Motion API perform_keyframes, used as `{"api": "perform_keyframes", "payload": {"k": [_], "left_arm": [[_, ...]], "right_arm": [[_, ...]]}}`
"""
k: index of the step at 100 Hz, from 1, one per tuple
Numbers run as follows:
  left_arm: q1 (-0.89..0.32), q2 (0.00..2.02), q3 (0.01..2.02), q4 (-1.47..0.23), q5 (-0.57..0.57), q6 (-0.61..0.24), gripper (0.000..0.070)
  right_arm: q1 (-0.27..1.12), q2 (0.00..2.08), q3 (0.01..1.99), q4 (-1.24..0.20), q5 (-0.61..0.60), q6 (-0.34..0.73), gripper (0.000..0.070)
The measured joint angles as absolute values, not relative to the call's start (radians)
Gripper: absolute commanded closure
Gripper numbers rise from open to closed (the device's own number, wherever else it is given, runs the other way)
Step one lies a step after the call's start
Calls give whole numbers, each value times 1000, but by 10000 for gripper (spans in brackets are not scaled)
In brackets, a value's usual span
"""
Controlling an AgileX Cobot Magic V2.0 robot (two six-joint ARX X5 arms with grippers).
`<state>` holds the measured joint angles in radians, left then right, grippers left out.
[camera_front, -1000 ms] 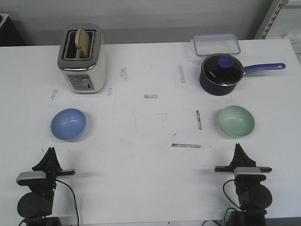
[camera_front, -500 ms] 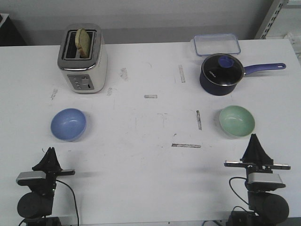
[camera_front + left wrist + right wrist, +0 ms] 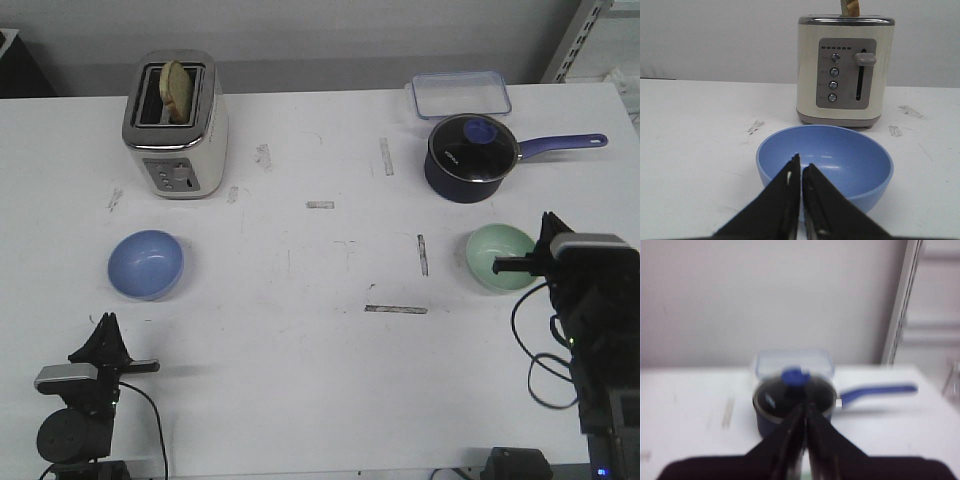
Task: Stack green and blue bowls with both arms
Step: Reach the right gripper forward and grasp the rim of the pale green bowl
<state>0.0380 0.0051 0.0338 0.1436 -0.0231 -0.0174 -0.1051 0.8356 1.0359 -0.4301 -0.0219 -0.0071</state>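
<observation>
Hovering right pincer (image 3: 803,412): fingers pressed together, holding nothing, raised at the green bowl's (image 3: 501,258) right edge.
Left pincer (image 3: 800,172): clenched empty, low, just short of the blue bowl (image 3: 146,264).
Green bowl: on the table (image 3: 320,340), just in front of the saucepan (image 3: 472,155).
Blue bowl: far left of the green bowl, before the toaster (image 3: 176,125).
</observation>
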Motion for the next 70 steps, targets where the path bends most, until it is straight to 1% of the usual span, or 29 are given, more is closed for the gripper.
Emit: {"api": "perform_keyframes", "payload": {"k": [8,16,23,39,54,70], "left_arm": [[38,5,34,144,-23,-17,699],[38,5,34,144,-23,-17,699],[38,5,34,144,-23,-17,699],[38,5,34,144,-23,-17,699],[38,5,34,144,-23,-17,699],[38,5,34,144,-23,-17,699]], "right_arm": [[-128,937,1102,-523,-28,-25,509],[-160,1015,1113,-561,-31,-38,411],[-194,1074,1113,-588,-47,-52,375],[-272,1186,1113,-652,-79,-99,267],[-329,1292,1113,-664,-84,-115,257],[-357,1388,1113,-663,-83,-131,257]]}}
